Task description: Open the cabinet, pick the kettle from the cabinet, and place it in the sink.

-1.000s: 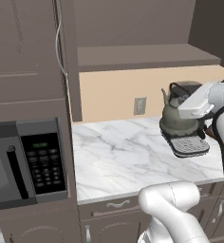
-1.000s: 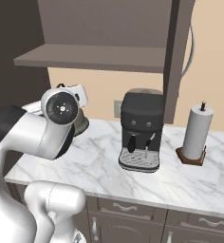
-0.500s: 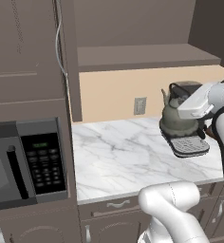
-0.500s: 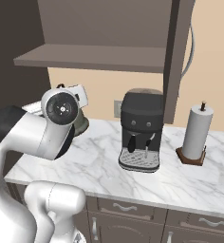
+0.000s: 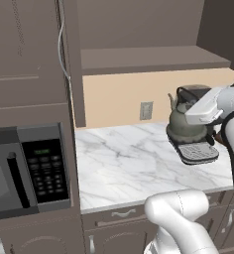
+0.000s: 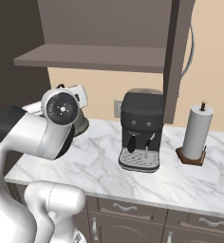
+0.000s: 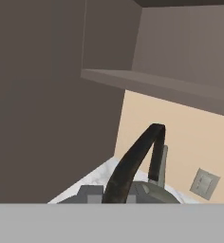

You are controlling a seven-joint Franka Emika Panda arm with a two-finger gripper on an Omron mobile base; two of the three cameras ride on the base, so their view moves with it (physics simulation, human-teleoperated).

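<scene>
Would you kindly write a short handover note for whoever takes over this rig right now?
Gripper: shut on the kettle's black loop handle.
Kettle: out of the cabinet, held in the air over the marble counter, in front of the coffee machine.
Cabinet: open, its shelf bare where visible.
Done: cabinet opened, kettle picked.
Left: carry the kettle to the sink and set it down inside.
</scene>
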